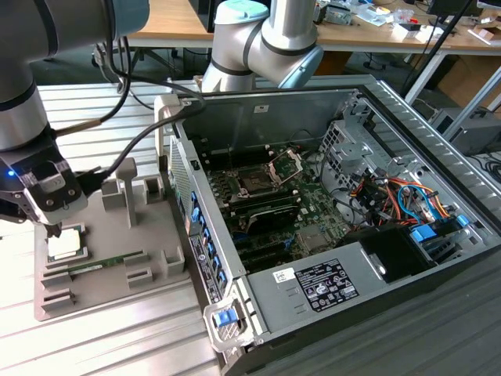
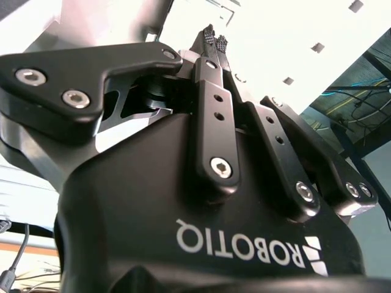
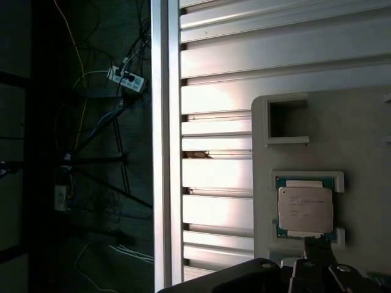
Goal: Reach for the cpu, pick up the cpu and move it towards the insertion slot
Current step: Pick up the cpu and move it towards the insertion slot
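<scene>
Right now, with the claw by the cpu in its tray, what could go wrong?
1. The claw is shut at the edge of the cpu; lowering like this could press on the chip instead of straddling it.
2. The case wall stands between the tray and the insertion slot; a low carry might clip it.

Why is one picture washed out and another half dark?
In the second wrist view the backdrop behind the gripper is blown out white; in the first wrist view the floor is dim while the table glares beside the chip; the exterior view is unevenly lit.
</scene>
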